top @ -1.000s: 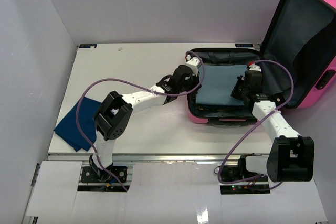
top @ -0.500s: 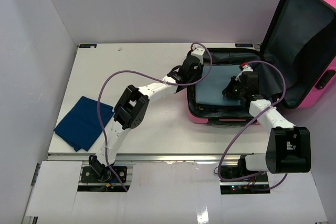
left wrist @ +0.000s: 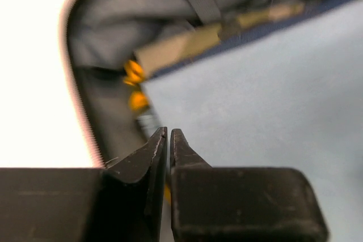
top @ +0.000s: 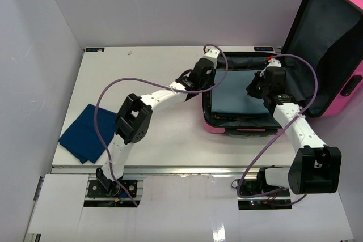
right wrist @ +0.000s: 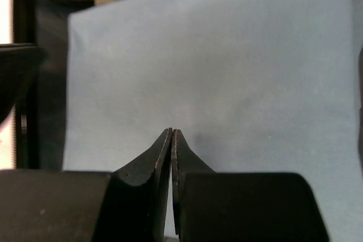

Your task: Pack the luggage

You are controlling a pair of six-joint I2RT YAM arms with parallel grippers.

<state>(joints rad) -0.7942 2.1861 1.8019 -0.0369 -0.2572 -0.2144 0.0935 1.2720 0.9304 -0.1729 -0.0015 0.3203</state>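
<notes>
Left gripper (left wrist: pixel 168 131) hangs over the pale blue cloth (right wrist: pixel 227 55) in the open pink luggage (top: pixel 215 128), jaws a crack apart and empty, right gripper (right wrist: pixel 172 130) pinched shut, empty too.

The white counter (top: pixel 142 66) carries two things: the hot-pink luggage (top: pixel 320 49) lies open at about two o'clock, lid raised toward the right edge. A folded dark-blue cloth (top: pixel 79 137) lies flat at eight o'clock by the left edge, well apart from it.
</notes>
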